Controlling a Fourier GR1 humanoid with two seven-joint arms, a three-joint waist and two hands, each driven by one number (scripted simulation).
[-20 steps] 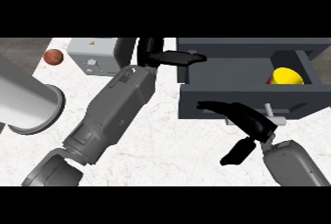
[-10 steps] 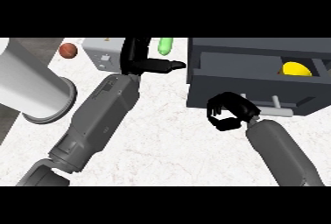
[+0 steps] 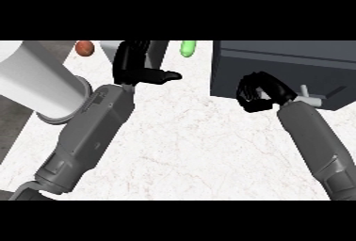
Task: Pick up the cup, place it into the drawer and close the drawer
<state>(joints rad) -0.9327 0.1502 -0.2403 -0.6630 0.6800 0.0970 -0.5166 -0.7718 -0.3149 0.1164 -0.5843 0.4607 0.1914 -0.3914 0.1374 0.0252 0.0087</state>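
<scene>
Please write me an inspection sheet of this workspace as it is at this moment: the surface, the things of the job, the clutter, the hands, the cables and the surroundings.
Surface: white marbled counter top, bare in the middle.
Job's things: dark grey drawer unit at the upper right, its front closed, with a light handle; the cup is not visible.
Clutter: green object and small brown round object near the top edge; a large white cylinder at the left.
Hands: left hand at the upper middle, fingers straight, thumb pointing right, holding nothing visible; right hand curled over the left end of the drawer handle.
Cables: nothing seen.
Surroundings: dark floor strip beyond the counter's left edge.
</scene>
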